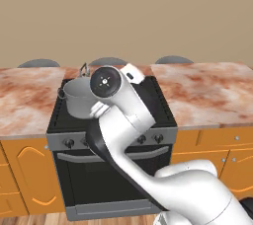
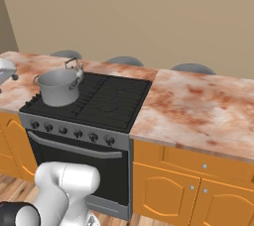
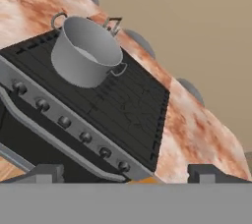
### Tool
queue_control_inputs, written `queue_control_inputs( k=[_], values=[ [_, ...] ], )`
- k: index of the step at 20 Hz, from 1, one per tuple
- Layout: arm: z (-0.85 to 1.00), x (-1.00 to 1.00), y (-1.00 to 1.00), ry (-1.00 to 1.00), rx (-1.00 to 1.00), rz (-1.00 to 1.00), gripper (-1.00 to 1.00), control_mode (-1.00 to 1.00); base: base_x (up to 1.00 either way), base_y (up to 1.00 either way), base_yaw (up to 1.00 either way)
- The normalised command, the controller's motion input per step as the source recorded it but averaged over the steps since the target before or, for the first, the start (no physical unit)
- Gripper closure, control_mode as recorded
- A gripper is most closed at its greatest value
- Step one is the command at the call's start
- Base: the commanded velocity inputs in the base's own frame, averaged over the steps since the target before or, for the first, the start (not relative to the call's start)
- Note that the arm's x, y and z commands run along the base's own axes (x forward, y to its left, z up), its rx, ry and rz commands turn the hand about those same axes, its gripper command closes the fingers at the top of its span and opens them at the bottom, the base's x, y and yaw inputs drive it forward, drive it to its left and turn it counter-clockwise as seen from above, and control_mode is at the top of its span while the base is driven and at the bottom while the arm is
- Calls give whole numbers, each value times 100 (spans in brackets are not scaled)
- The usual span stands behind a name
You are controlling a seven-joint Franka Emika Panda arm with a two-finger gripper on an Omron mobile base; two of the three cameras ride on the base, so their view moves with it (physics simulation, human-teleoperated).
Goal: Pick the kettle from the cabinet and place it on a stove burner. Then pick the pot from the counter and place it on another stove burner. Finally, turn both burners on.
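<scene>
My pot [image 2: 58,86] sits on the near-left burner, and the kettle [image 2: 74,66] stands just behind it on the far-left one. My gripper [image 3: 126,175] is spread wide and empty. Only the knobs [image 2: 63,131] remain, I judge.

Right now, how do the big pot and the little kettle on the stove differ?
The pot is wide, straight-sided and open-topped; the kettle is much smaller and mostly hidden behind it. The pot has small loop handles at its sides, the kettle a tall loop handle on top. The pot sits front left, the kettle behind. Both stand on the black stove.
</scene>
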Motion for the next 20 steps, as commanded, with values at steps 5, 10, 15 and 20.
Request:
queue_control_inputs(
  k=[5, 10, 15, 20],
  values=[
    [0, -29, 0, 0, -20, 14, -100, -100, 0, 0, 0],
    [0, -35, 0, 0, -19, 14, -100, -100, 0, 0, 0],
    [0, -34, 0, 0, -20, 14, -100, -100, 0, 0, 0],
    [-1, -27, 0, 0, -20, 14, -100, -100, 0, 0, 0]
  ],
)
